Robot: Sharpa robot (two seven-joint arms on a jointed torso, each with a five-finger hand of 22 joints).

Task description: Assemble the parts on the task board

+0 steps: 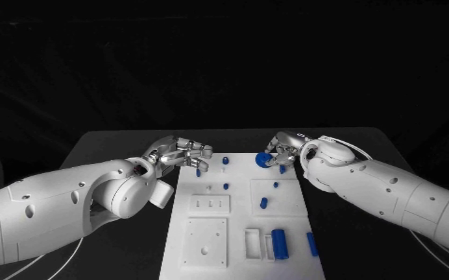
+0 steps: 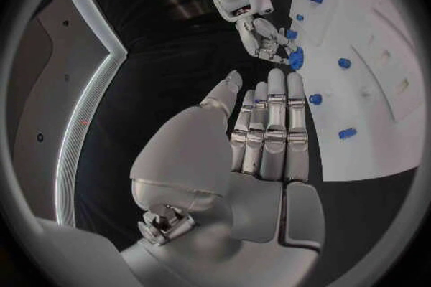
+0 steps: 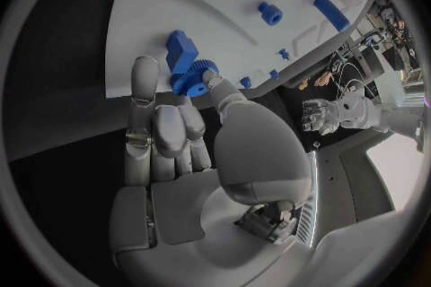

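The white task board (image 1: 211,254) lies lengthwise in the middle of the table. At its far edge my right hand (image 1: 285,147) pinches a blue gear (image 1: 263,159) between thumb and fingers, just above the board; the toothed gear (image 3: 190,85) sits at the thumb tip, next to a blue block (image 3: 179,50). My left hand (image 1: 184,153) hovers at the board's far left corner, holding nothing, its fingers (image 2: 272,125) straight and side by side. Small blue pegs (image 1: 226,161) (image 1: 198,172) (image 1: 226,186) stand on the board near it.
Nearer me on the board lie a short blue piece (image 1: 264,202), a thick blue cylinder (image 1: 279,243) beside a white holder, and a blue bar (image 1: 311,244). Black table (image 1: 112,144) surrounds the board on all sides.
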